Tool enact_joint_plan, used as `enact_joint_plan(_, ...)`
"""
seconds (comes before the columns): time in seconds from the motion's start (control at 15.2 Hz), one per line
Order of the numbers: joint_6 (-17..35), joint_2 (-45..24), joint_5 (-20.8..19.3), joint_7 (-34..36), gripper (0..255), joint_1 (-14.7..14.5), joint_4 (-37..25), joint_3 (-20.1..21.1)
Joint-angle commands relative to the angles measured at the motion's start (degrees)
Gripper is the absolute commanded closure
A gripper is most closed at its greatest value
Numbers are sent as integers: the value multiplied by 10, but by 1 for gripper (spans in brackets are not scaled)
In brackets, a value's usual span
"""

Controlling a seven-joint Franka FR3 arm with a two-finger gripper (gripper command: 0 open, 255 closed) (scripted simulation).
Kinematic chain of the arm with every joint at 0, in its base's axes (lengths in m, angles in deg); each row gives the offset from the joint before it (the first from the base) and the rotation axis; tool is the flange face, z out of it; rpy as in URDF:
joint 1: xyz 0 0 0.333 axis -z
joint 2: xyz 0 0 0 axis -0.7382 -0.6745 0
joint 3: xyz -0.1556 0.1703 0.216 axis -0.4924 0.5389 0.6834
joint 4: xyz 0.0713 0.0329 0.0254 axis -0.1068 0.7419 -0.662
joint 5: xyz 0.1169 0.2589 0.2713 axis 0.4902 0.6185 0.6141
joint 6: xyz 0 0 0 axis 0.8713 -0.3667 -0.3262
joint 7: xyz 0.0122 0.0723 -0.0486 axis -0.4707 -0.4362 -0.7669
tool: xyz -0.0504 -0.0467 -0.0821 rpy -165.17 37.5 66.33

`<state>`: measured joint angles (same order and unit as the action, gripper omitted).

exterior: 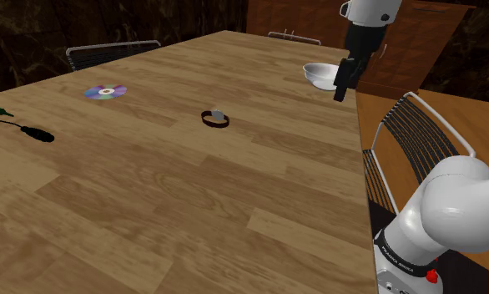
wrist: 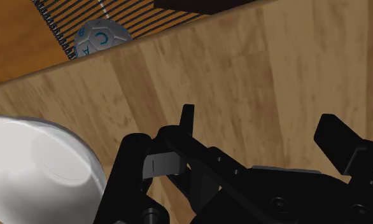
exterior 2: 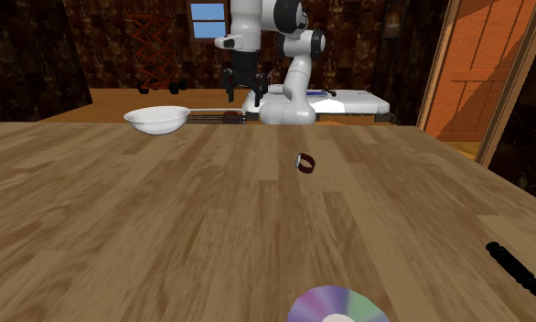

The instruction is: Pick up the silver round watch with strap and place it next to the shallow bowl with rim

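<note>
Hand [exterior: 341, 90] empty, fingers wide, hovering by bowl [exterior: 320, 75]; watch [exterior: 215, 119] lies in the middle of the desk [exterior: 193, 192], well apart; you're at the reach step; next, move over the watch, lower, straddle it.

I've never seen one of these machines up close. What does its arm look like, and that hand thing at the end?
The arm is made of glossy white, rounded segments with dark joints. Near its foot a black band carries small white lettering, too small to read, beside a red dot. The gripper is all black: a blocky body ending in two flat, angular fingers.
</note>
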<state>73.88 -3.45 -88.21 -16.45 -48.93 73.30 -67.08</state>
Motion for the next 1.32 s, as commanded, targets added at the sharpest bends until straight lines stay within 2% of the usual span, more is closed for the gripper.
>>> enact_joint_plan(0.0, 0, 0, 0, 0, 0, 0, 0, 0)
enact_joint_plan(0.66, 42, -164, 78, 65, 0, -42, -106, 58)
enact_joint_plan(1.25, 54, -325, 122, 115, 0, -73, -252, 103)
